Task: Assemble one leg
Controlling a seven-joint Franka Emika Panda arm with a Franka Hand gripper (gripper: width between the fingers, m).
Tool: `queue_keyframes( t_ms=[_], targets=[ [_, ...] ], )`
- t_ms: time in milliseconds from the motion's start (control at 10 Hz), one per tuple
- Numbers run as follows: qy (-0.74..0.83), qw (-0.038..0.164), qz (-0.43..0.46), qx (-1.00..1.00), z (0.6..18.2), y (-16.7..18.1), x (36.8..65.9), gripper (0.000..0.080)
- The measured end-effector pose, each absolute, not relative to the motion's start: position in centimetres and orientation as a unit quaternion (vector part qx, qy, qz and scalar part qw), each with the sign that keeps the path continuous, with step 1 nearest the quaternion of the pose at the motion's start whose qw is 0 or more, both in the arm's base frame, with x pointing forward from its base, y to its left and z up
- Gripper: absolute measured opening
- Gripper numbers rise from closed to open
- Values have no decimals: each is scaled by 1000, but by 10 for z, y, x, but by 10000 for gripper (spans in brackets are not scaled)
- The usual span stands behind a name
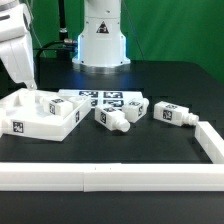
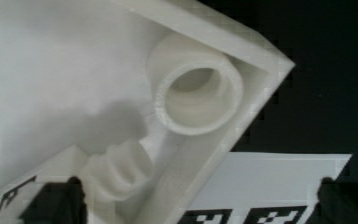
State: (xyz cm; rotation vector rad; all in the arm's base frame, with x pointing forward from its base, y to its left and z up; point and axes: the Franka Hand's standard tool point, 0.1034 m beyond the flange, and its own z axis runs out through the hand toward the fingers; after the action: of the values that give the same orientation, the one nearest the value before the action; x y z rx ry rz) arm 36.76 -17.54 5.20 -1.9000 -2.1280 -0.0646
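Note:
Several alike white legs with black-and-white tags lie on the black table: one [image 1: 62,104] inside the rim of the large white square panel [image 1: 20,103], one [image 1: 112,119] in the middle, one [image 1: 134,108] behind it, one [image 1: 172,115] towards the exterior view's right. My gripper [image 1: 22,72] hangs above the panel's far left part, open and empty. In the wrist view my gripper [image 2: 197,205] looks down on a panel corner [image 2: 87,110] with its round hole [image 2: 201,95]; one dark finger [image 2: 51,200] shows at each side. Part of a leg shows at the lower left of the wrist view.
The marker board [image 1: 105,97] lies flat behind the legs and shows beside the panel corner in the wrist view [image 2: 291,190]. A long white L-shaped bar [image 1: 100,177] runs along the table's front and up the exterior view's right. The robot base [image 1: 100,40] stands at the back.

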Motion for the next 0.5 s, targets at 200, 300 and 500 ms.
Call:
queue_keyframes(
  t_ms=[200, 300, 500],
  targets=[
    [-684, 117, -43, -719, 37, -176, 341, 649],
    [-680, 102, -51, -724, 33, -180, 338, 649],
    [-673, 96, -50, -732, 30, -176, 334, 649]
  ],
)
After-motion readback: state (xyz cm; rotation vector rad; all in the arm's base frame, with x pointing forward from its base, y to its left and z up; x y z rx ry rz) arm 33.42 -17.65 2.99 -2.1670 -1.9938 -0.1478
